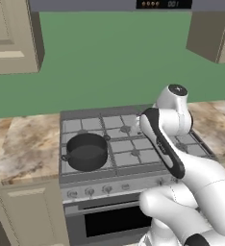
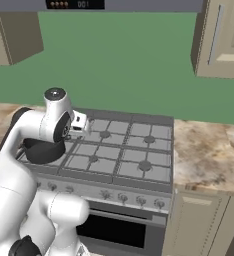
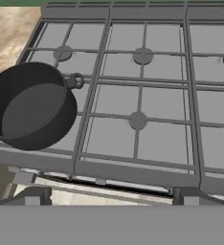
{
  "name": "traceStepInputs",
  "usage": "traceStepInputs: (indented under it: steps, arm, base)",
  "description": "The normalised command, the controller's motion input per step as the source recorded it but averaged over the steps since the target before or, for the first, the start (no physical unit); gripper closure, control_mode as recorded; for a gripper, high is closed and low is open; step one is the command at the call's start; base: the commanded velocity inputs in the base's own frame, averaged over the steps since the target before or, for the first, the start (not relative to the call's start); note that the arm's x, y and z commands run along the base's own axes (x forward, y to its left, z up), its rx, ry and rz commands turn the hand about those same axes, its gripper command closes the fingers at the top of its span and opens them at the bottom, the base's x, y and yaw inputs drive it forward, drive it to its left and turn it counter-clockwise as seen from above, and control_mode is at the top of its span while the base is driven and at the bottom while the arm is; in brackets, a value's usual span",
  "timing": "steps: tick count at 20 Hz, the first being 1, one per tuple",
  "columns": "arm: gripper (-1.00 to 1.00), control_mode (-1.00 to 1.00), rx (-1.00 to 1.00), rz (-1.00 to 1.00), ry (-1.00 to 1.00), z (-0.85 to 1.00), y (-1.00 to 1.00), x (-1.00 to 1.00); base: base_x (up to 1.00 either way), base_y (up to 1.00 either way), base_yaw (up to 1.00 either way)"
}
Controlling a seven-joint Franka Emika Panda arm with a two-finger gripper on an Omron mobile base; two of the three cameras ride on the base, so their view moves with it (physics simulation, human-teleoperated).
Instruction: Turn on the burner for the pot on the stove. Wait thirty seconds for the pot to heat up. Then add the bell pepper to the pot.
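Arm poised over the range, burner knob not yet turned

The two-finger gripper [image 3: 109, 194] hung released, jaws spread wide and holding nothing, above the near edge of the grey steel six-burner stove [image 1: 133, 144]. The squat, round, dark grey metal pot [image 1: 86, 151] sat empty on the near-left grate, one small ring handle showing on its right side. To do this step well, the hand would likely need to drop toward the front knob row [image 1: 109, 189], pick the left-hand knob matching the pot's burner, and square its fingers across it before twisting.
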Motion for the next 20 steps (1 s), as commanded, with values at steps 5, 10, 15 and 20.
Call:
traceStepInputs:
  steps: [5,10,15,20]
  arm:
    - [-1.00,1.00,0.00,0.00,0.00,0.00,0.00,0.00]
    - [-1.00,1.00,0.00,0.00,0.00,0.00,0.00,0.00]
    - [-1.00,1.00,0.00,0.00,0.00,0.00,0.00,0.00]
    - [-1.00,1.00,0.00,0.00,0.00,0.00,0.00,0.00]
  base:
    - [-0.55,0.00,0.09]
    - [-0.35,0.01,0.13]
    - [-0.06,0.00,0.18]
    - [0.01,0.14,0.24]
